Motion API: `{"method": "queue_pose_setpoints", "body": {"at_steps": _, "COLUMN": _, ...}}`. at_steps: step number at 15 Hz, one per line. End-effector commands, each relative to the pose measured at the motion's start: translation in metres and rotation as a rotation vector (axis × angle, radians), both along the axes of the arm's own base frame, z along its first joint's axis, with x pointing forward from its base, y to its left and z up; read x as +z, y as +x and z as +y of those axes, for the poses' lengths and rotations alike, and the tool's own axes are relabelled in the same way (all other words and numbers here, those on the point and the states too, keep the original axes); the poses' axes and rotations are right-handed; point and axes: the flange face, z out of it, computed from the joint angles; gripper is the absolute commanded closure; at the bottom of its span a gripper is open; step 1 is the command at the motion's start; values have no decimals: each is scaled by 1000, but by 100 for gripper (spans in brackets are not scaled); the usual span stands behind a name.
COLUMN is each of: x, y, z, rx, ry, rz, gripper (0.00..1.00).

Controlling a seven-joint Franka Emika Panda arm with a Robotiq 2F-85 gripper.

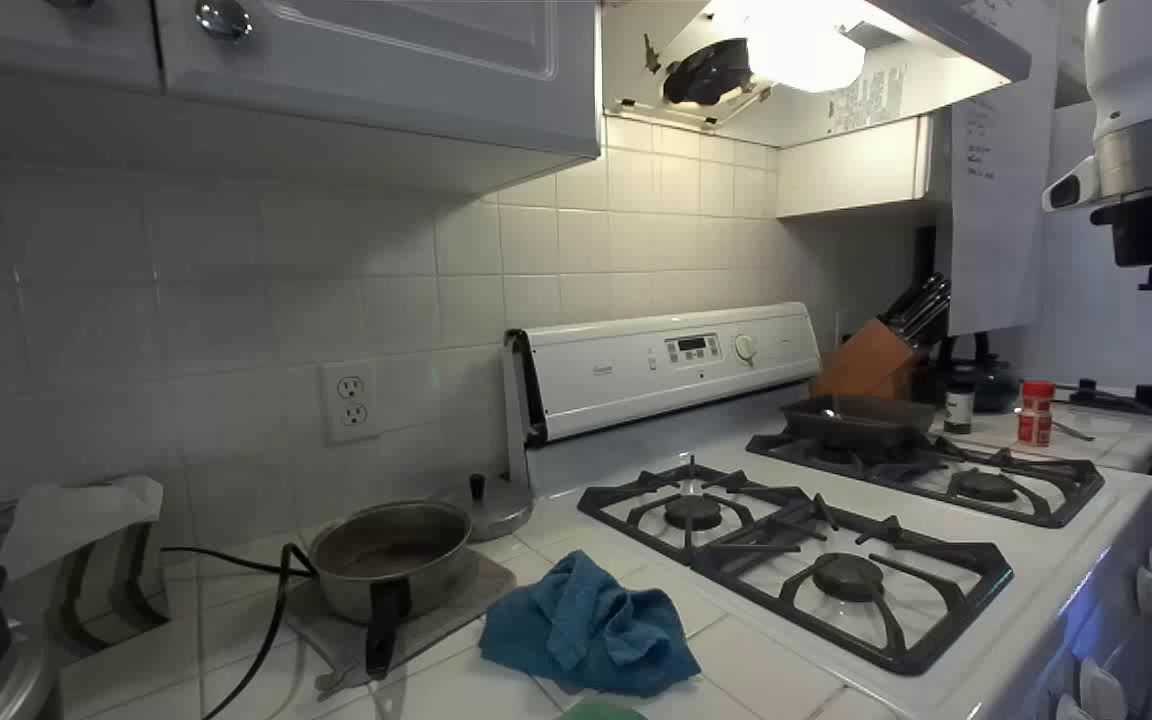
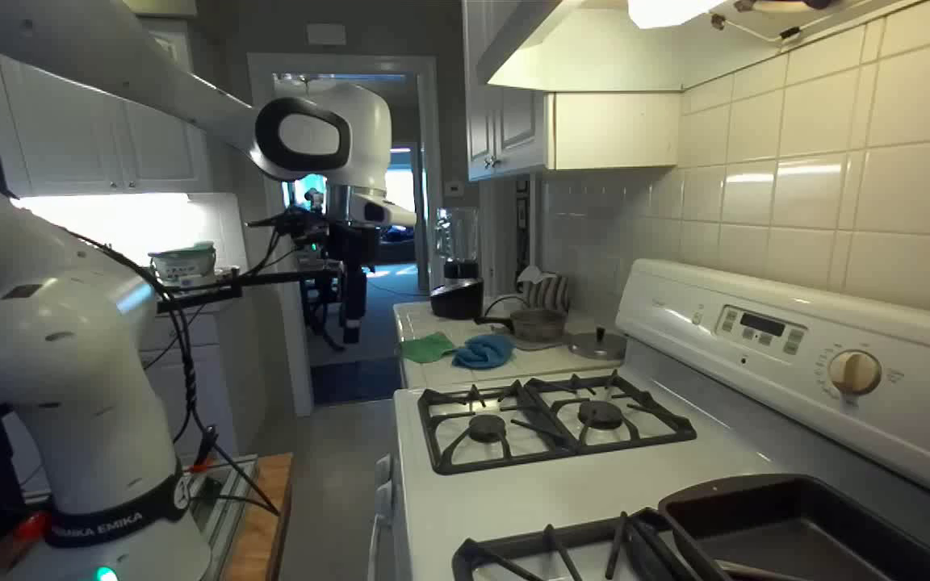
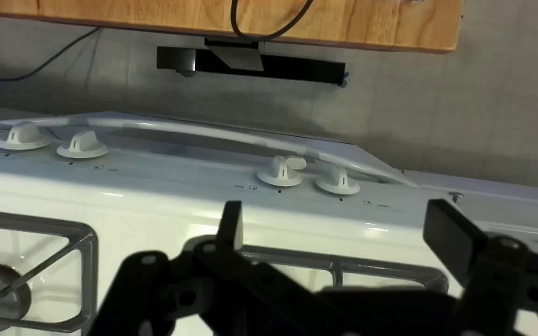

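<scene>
White and glossy, the stove (image 3: 147, 196) spans the wrist view, and the gripper (image 3: 336, 224) hangs in the air near its front edge, jaws spread wide with only air between the fingers (image 3: 451, 228). The knobs (image 3: 279, 175) stand beyond the fingertips along the stove's front, two at left and two at right; the right pair shows in the gap. The handle (image 3: 194, 131) curves past them, and at the far side is a wooden board (image 3: 320, 21). A black grate (image 3: 90, 270) shows at left, and another is partly hidden behind the gripper. In an exterior view the arm (image 2: 162, 73) reaches in from the left, and the fingers point down. On the counter (image 2: 441, 376) at the stove's far end, a green cloth (image 2: 425, 347) lies at left, just beside a blue cloth (image 2: 483, 352); right of them are a pot (image 2: 538, 326) and a lid (image 2: 594, 349). A dark pan (image 2: 812, 520) sits at near right. In an exterior view a knife block (image 1: 861, 360) stands at far right, with a red-capped shaker (image 1: 1035, 428) farther right.
</scene>
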Motion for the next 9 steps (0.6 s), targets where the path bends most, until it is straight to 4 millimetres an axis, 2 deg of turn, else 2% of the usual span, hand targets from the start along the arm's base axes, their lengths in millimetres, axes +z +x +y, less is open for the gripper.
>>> {"method": "queue_pose_setpoints", "body": {"at_steps": 1, "x": 0, "y": 0, "z": 0, "rx": 0, "ry": 0, "rz": 0, "gripper": 0}}
{"method": "queue_pose_setpoints", "body": {"at_steps": 8, "x": 0, "y": 0, "z": 0, "rx": 0, "ry": 0, "rz": 0, "gripper": 0}}
{"method": "queue_pose_setpoints", "body": {"at_steps": 9, "x": -2, "y": 6, "z": 0, "rx": 10, "ry": -2, "rz": -8, "gripper": 0}}
